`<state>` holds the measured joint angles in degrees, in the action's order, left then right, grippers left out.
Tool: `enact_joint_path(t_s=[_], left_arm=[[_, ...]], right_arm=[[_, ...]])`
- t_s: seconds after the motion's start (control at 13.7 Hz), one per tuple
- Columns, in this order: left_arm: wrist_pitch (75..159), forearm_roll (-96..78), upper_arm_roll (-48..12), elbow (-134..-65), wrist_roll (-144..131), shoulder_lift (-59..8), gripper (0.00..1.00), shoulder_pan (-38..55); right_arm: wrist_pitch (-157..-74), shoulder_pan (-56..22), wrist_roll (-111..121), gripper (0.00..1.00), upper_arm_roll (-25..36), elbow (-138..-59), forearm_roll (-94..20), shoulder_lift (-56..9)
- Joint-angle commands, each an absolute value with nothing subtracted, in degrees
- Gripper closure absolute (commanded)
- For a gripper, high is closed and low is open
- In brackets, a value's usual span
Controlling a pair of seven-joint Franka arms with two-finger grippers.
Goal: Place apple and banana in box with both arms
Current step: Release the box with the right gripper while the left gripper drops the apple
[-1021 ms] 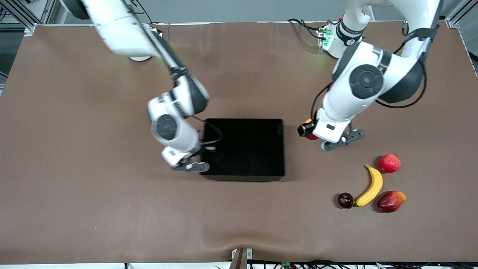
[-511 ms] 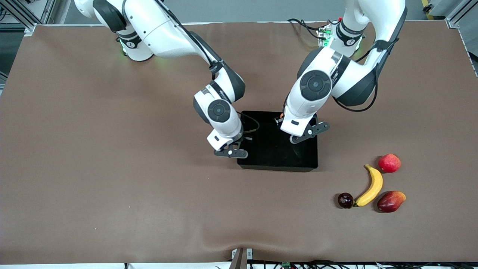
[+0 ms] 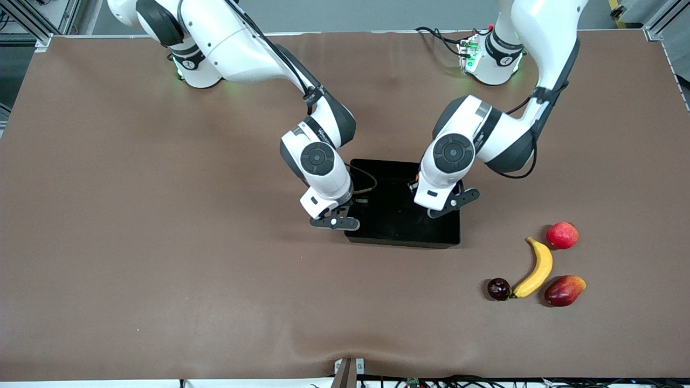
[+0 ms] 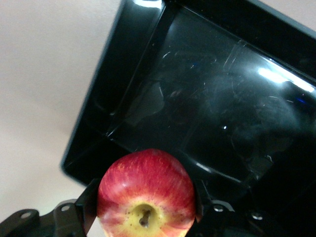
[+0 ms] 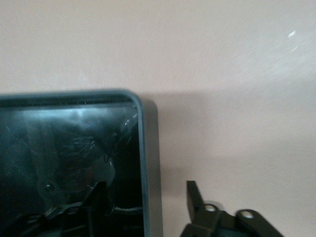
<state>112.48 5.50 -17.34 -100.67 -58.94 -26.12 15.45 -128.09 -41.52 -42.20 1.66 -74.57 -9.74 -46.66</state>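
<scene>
Apple [image 4: 146,193]: clenched between the left gripper [image 4: 146,217] fingers, hanging over the black box [image 3: 401,237]; firm, smooth, light.
Right gripper [image 3: 345,213]: straddled the box wall at the right arm's end; grip state unclear.
Banana [image 3: 535,269]: on the table among other fruit, nearer the camera; soft-skinned, best pinched mid-length.

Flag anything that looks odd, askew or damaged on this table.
Nothing is spilled or broken. The box floor shows light scratches in the left wrist view. It sits square, empty. The left hand holds the apple over it; the right hand straddles the box wall. The banana lies intact among three loose fruits.
</scene>
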Motion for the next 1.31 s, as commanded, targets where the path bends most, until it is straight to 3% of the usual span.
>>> enact_joint_path(t_s=[0.0,0.29,0.8,0.88,0.95,1.02,1.24], left_arm=[[115.9,8.7,-17.4,-100.9,-60.6,-28.4,1.00,15.2],[118.8,10.0,-17.2,-102.7,-60.6,-30.9,1.00,14.8],[128.7,10.1,-17.3,-107.8,-60.6,-31.6,0.98,13.2],[128.8,10.1,-17.3,-107.8,-60.6,-31.7,0.76,13.3],[128.7,10.1,-17.3,-107.7,-60.7,-31.7,0.48,13.4],[128.7,10.1,-17.3,-107.6,-60.6,-31.6,0.00,13.4],[127.4,10.1,-17.4,-107.0,-60.6,-28.9,0.00,13.2]], right_arm=[[-122.5,-36.7,-42.0,0.00,1.1,-75.4,-9.3,-40.3],[-114.1,-28.9,-35.3,0.00,1.3,-76.6,-8.7,-34.0],[-104.8,-11.4,-9.6,0.00,1.5,-85.9,-7.6,-19.1],[-101.8,-9.6,-6.4,0.00,1.5,-86.0,-7.6,-17.3],[-100.0,-7.9,-3.8,0.00,1.5,-87.4,-7.6,-15.0],[-99.7,-5.4,-1.1,0.00,1.4,-90.3,-7.6,-11.9],[-98.0,-1.9,5.0,0.00,1.5,-95.4,-6.8,-4.6]])
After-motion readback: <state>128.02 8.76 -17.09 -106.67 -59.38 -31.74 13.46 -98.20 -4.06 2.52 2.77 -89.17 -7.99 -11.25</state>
